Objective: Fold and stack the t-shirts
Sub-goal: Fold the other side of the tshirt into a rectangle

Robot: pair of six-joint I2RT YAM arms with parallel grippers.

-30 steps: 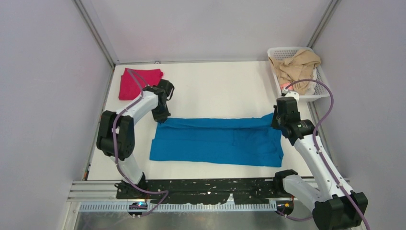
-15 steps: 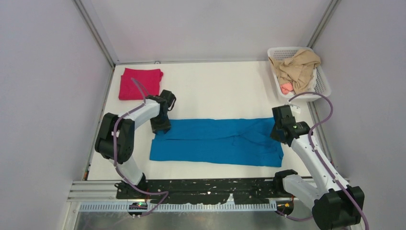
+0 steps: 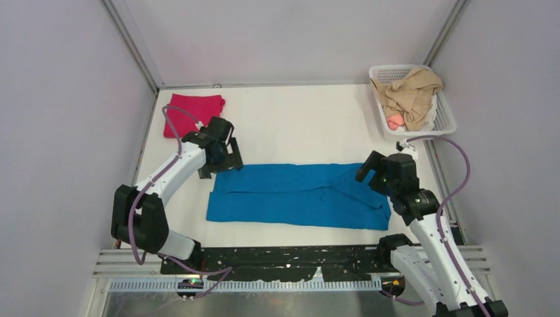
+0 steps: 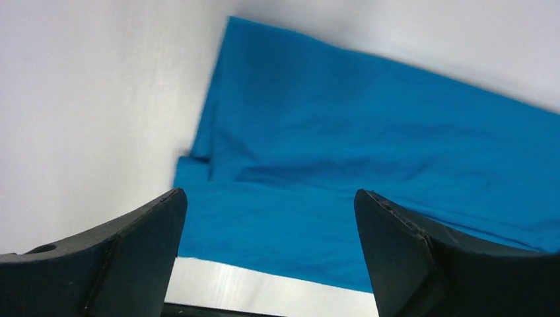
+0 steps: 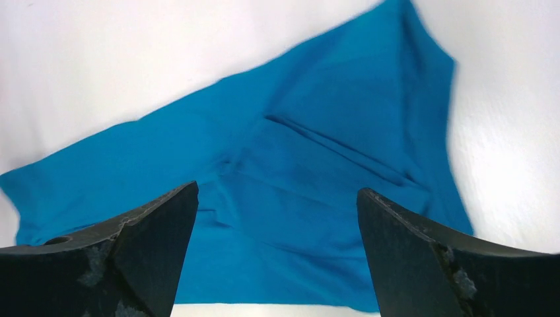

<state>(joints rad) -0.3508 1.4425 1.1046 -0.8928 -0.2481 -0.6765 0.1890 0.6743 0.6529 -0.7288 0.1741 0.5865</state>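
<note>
The left hand (image 3: 223, 162) stands wide, its two dark fingers far apart and nothing between them. In the left wrist view the hand (image 4: 269, 193) looks down on the left end of the blue t-shirt (image 4: 370, 152). A small step of cloth juts out at that end's edge, where one layer lies over another. The right hand (image 3: 368, 168) is spread just as wide and holds nothing. In its own wrist view this hand (image 5: 277, 188) is over the right end of the same shirt (image 5: 317, 145), where a sleeve is folded inward and leaves slanting creases. Neither hand visibly touches the cloth.

The blue t-shirt (image 3: 297, 195) lies flat on the white counter (image 3: 297, 125) as a long band from side to side, in the near half, between the two arms. The left hand is at its far left corner, and the right hand is over its far right part.

The crimson t-shirt (image 3: 198, 105) lies folded into a small rectangle at the counter's far left corner, well apart from the blue one, with the left arm's cable crossing in front of it. At the far right stands a white basket (image 3: 449, 113) holding crumpled beige cloth (image 3: 409, 92) and a bit of pink cloth (image 3: 395, 121).
</note>
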